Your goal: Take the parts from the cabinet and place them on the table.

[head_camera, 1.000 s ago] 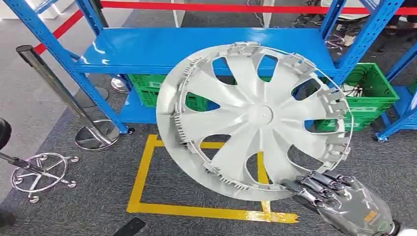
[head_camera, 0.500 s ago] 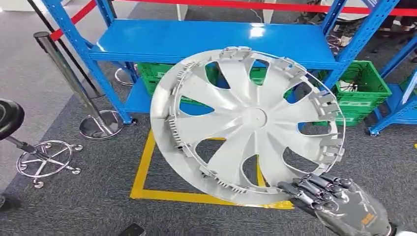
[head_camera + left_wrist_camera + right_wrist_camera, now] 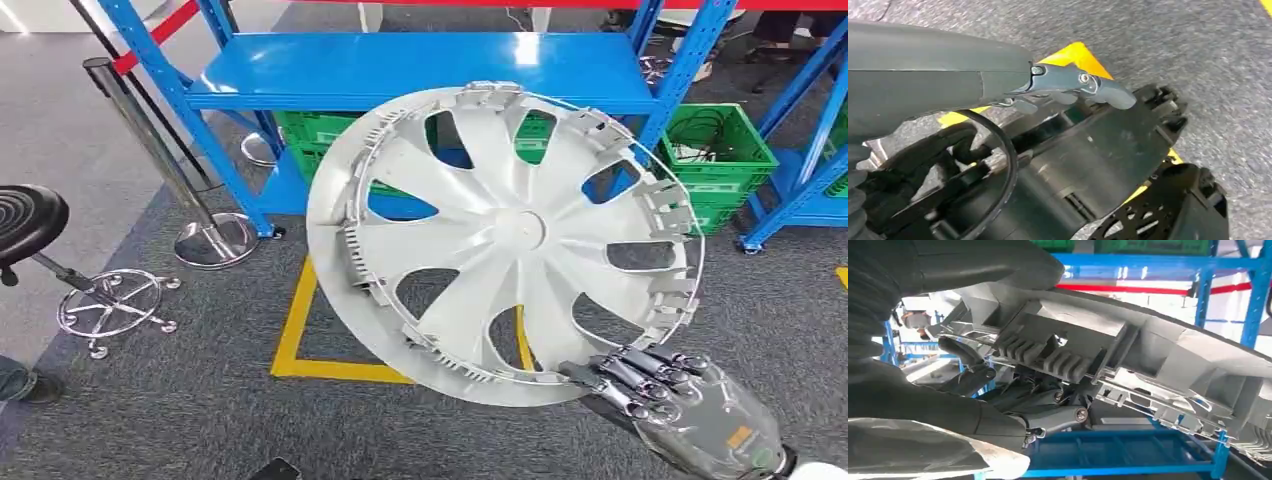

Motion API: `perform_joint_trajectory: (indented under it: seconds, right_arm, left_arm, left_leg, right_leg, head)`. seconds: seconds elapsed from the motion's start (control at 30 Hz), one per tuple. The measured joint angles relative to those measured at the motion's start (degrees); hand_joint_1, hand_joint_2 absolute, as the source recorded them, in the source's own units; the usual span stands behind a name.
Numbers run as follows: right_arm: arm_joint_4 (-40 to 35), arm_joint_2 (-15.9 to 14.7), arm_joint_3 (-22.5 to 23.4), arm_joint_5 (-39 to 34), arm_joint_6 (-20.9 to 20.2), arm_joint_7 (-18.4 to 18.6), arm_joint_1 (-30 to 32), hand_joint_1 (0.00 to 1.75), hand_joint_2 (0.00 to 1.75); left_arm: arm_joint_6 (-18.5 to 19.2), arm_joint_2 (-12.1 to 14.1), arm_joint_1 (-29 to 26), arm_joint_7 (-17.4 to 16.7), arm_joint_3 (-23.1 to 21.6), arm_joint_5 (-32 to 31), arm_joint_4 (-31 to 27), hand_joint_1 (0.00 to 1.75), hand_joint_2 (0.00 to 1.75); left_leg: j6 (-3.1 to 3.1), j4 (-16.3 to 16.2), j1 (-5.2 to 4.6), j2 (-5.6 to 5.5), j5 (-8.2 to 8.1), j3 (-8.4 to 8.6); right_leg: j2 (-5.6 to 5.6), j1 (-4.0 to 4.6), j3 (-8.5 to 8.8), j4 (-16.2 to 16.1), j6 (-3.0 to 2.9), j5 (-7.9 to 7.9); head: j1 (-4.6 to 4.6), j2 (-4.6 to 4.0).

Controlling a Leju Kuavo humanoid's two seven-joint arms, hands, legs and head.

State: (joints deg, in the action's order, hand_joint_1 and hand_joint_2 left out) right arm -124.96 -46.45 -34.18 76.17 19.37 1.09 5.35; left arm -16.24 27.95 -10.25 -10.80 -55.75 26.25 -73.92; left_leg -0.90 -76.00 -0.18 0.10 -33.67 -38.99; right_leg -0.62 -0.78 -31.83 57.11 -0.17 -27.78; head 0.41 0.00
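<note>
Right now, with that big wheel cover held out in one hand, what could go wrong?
The right hand grips the wheel cover only at its lower rim, so it might tip or slip from the fingers. Carried this wide, it could also knock the blue shelf or its upright.

Grey carpet (image 3: 180, 400) with yellow tape (image 3: 300, 340); beyond the hand, blue shelving (image 3: 400, 70), green crates (image 3: 720, 150), perhaps a stool (image 3: 30, 215).
</note>
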Motion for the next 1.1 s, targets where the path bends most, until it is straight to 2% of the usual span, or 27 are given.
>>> perform_joint_trajectory:
  seconds: [0.03,0.07,0.1,0.13,0.17,0.2,0.27,0.3,0.33,0.37,0.43,0.47,0.5,0.53,0.6,0.63,0.67,0.77,0.8,0.83,0.87,0.93,0.97,1.0,1.03,1.07,1.1]
  right_arm:
    - [0.1,0.2,-0.2,0.0,-0.2,0.0,-0.3,1.75,1.75]
    - [0.1,0.4,-0.4,0.0,-0.4,0.0,-0.4,1.75,1.75]
    - [0.1,0.5,-0.5,0.0,-0.5,0.0,-0.4,1.75,1.75]
    - [0.1,0.6,-0.7,0.0,-0.6,0.0,-0.5,1.75,1.75]
    - [0.2,0.8,-0.7,0.0,-0.6,0.0,-0.8,1.75,1.75]
    - [0.2,0.9,-0.8,0.0,-0.7,0.1,-1.1,1.75,1.75]
    - [0.3,1.0,-1.1,0.0,-0.7,0.1,-1.5,1.75,1.75]
    - [0.3,1.1,-1.1,0.0,-0.7,0.1,-1.5,1.75,1.75]
    - [0.4,1.1,-1.1,0.0,-0.8,0.1,-1.7,1.75,1.75]
    - [0.4,1.2,-1.2,0.0,-0.9,0.1,-2.0,1.75,1.75]
    - [0.6,1.4,-1.5,-0.1,-1.1,0.1,-2.2,1.75,1.75]
    - [0.8,1.5,-1.8,-0.1,-1.2,0.1,-2.2,1.75,1.75]
    - [0.9,1.5,-2.0,-0.2,-1.3,0.1,-2.2,1.75,1.75]
    - [1.0,1.6,-2.1,-0.2,-1.3,0.2,-2.3,1.75,1.75]
    - [1.0,1.7,-2.1,-0.3,-1.3,0.2,-2.6,1.75,1.75]
    - [1.1,1.8,-2.1,-0.3,-1.3,0.2,-2.8,1.75,1.75]
    - [1.1,2.0,-2.2,-0.3,-1.3,0.2,-3.0,1.75,1.75]
    - [1.2,2.4,-2.4,-0.3,-1.2,0.7,-3.3,1.75,1.75]
    - [1.2,2.6,-2.4,-0.4,-1.1,0.9,-3.3,1.75,1.75]
    - [1.2,2.7,-2.4,-0.4,-1.1,1.0,-3.4,1.75,1.75]
    - [1.2,3.0,-2.4,-0.4,-0.9,1.1,-3.4,1.75,1.75]
    - [1.2,3.3,-2.5,-0.4,-0.6,1.4,-3.4,1.75,1.75]
    - [1.3,3.5,-2.5,-0.4,-0.5,1.5,-3.4,1.75,1.75]
    - [1.3,3.8,-2.5,-0.4,-0.5,1.6,-3.3,1.75,1.75]
    - [1.3,3.9,-2.5,-0.5,-0.5,1.7,-3.4,1.75,1.75]
    - [1.3,4.0,-2.5,-0.6,-0.5,1.7,-3.4,1.75,1.75]
    - [1.3,4.2,-2.5,-0.6,-0.5,1.7,-3.4,1.75,1.75]
  left_arm:
    - [-0.2,0.0,0.1,0.2,-0.1,0.0,0.0,0.00,1.75]
    - [-0.3,0.0,0.2,0.4,-0.2,0.1,0.0,0.00,1.75]
    - [-0.3,0.1,0.3,0.5,-0.2,0.1,0.0,0.00,1.75]
    - [-0.3,0.2,0.5,0.5,-0.3,0.1,0.0,0.00,1.75]
    - [-0.4,0.2,0.7,0.6,-0.5,0.1,0.0,0.00,1.75]
    - [-0.4,0.3,0.9,0.6,-0.7,0.1,0.0,0.00,1.75]
    - [-0.4,0.3,1.1,0.8,-1.1,0.1,0.0,0.00,1.75]
    - [-0.4,0.3,1.1,0.9,-1.4,0.1,0.0,0.00,1.75]
    - [-0.4,0.2,1.2,1.0,-1.4,0.1,0.0,0.00,1.75]
    - [-0.4,0.2,1.2,1.2,-1.5,0.2,0.0,0.00,1.75]
    - [-0.4,0.0,1.3,1.4,-1.6,0.4,0.1,0.00,1.75]
    - [-0.6,-0.1,1.3,1.6,-1.7,0.5,0.1,0.00,1.75]
    - [-0.6,-0.1,1.3,1.6,-1.8,0.6,0.3,0.00,1.75]
    - [-0.6,-0.2,1.3,1.6,-1.9,0.7,0.4,0.00,1.75]
    - [-0.6,-0.3,1.3,1.7,-2.3,0.7,0.4,0.00,1.75]
    - [-0.7,-0.3,1.4,1.8,-2.3,0.8,0.5,0.00,1.75]
    - [-0.8,-0.3,1.5,1.8,-2.4,0.9,0.5,0.00,1.75]
    - [-1.2,-0.3,1.5,2.1,-2.6,1.3,0.5,0.00,1.75]
    - [-1.3,-0.1,1.5,2.2,-2.7,1.5,0.5,0.00,1.75]
    - [-1.4,-0.1,1.5,2.3,-2.7,1.8,0.5,0.00,1.75]
    - [-1.4,0.0,1.5,2.4,-2.8,2.1,0.5,0.00,1.75]
    - [-1.8,0.1,1.5,2.5,-3.0,2.5,0.5,0.00,1.75]
    - [-2.0,0.1,1.5,2.5,-3.1,2.7,0.5,0.00,1.75]
    - [-2.2,0.1,1.5,2.6,-3.3,3.0,0.5,0.00,1.75]
    - [-2.3,0.1,1.5,2.6,-3.5,3.0,0.5,0.00,1.75]
    - [-2.3,0.1,1.5,2.7,-3.6,3.1,0.5,0.00,1.75]
    - [-2.3,0.2,1.5,3.0,-3.8,3.2,0.5,0.00,1.75]
  left_leg:
    - [0.28,1.2,-0.02,-0.01,2.41,1.76]
    - [0.76,4.4,-0.11,-0.01,4.62,4.52]
    - [1.45,9.4,-0.27,-0.06,5.18,8.21]
    - [2.37,15.3,-0.58,-0.08,2.89,12.28]
    - [2.56,20.2,-0.57,-0.03,1.37,15.04]
    - [2.25,20.8,-0.76,-0.02,1.02,14.90]
    - [2.73,20.9,-1.08,-0.02,1.96,14.33]
    - [3.01,21.6,-0.47,0.16,3.08,13.85]
    - [3.41,21.6,-0.55,0.29,3.60,13.15]
    - [3.70,21.4,-0.54,0.40,4.15,12.43]
    - [3.65,21.1,-0.57,0.47,5.18,10.87]
    - [3.58,20.9,-0.57,0.48,5.64,10.03]
    - [3.48,20.7,-0.56,0.48,5.99,9.36]
    - [3.36,20.4,-0.54,0.47,6.26,8.86]
    - [3.07,19.6,-0.46,0.46,6.44,8.15]
    - [2.89,19.2,-0.53,0.49,6.48,7.75]
    - [2.58,18.4,-0.91,0.47,6.54,7.16]
    - [1.59,18.5,-0.73,0.46,7.34,6.67]
    - [1.38,18.2,-0.77,0.33,7.04,6.40]
    - [0.81,17.0,-0.62,0.09,5.57,5.94]
    - [0.39,14.1,-0.46,0.07,3.20,4.84]
    - [-0.12,4.4,-0.13,0.07,-1.81,1.02]
    - [-0.24,1.1,-0.01,0.07,-2.96,-0.13]
    - [-0.31,0.5,0.07,0.07,-2.74,-0.08]
    - [-0.26,2.3,0.12,0.07,-1.32,1.15]
    - [-0.10,6.6,0.14,0.07,1.03,3.57]
    - [0.21,12.6,0.14,0.06,3.75,6.93]
  right_leg:
    - [0.01,0.10,-1.30,0.4,-0.02,0.56]
    - [0.08,0.29,-2.47,0.7,0.00,1.06]
    - [0.10,0.45,-3.32,0.9,0.06,1.65]
    - [0.01,0.47,-3.71,0.9,0.21,2.17]
    - [0.01,0.69,-3.87,1.0,0.54,2.67]
    - [-0.13,0.53,-4.09,0.9,0.95,3.32]
    - [-0.19,0.18,-4.18,0.4,1.80,4.43]
    - [-0.10,0.09,-4.64,0.8,2.07,4.22]
    - [0.20,0.13,-5.85,2.0,2.24,2.23]
    - [0.39,0.09,-6.97,5.3,2.44,-0.58]
    - [0.40,0.04,-9.95,14.8,2.89,-5.57]
    - [0.41,0.05,-10.55,17.8,3.07,-6.84]
    - [0.38,0.01,-9.58,17.7,3.22,-6.64]
    - [0.38,-0.07,-7.01,14.9,3.25,-5.35]
    - [0.35,-0.26,0.48,3.9,3.20,-1.73]
    - [0.36,-0.29,2.42,0.1,3.14,-2.90]
    - [0.50,0.00,2.95,-0.4,2.57,-2.54]
    - [0.49,0.18,2.14,0.2,1.48,-1.94]
    - [0.36,-0.20,2.00,-0.1,0.83,-1.50]
    - [0.30,-0.24,1.76,-0.1,0.42,-1.24]
    - [0.26,-0.24,1.49,-0.1,0.07,-1.03]
    - [0.22,-0.18,0.71,-0.1,-0.17,-0.58]
    - [0.23,-0.17,0.37,0.0,-0.14,-0.37]
    - [0.24,-0.17,0.12,0.0,-0.13,-0.17]
    - [0.27,-0.17,-0.08,0.0,-0.03,-0.01]
    - [0.33,-0.17,-0.19,0.1,0.11,0.11]
    - [0.37,-0.17,-0.15,0.1,0.27,0.22]
  head:
    - [0.00,0.00]
    - [-0.07,0.00]
    - [0.02,0.00]
    - [0.02,0.00]
    - [0.09,0.00]
    - [0.09,0.00]
    - [0.02,0.00]
    - [0.02,0.00]
    - [0.13,0.00]
    - [0.33,0.00]
    - [0.26,0.00]
    - [0.33,0.00]
    - [0.33,0.00]
    - [0.31,0.00]
    - [0.31,0.00]
    - [0.31,0.00]
    - [0.35,0.00]
    - [0.28,0.00]
    - [0.42,0.00]
    - [0.17,0.00]
    - [0.02,0.00]
    - [0.04,0.00]
    - [0.04,0.00]
    - [0.04,0.00]
    - [0.05,0.00]
    - [0.02,0.00]
    - [0.04,0.00]
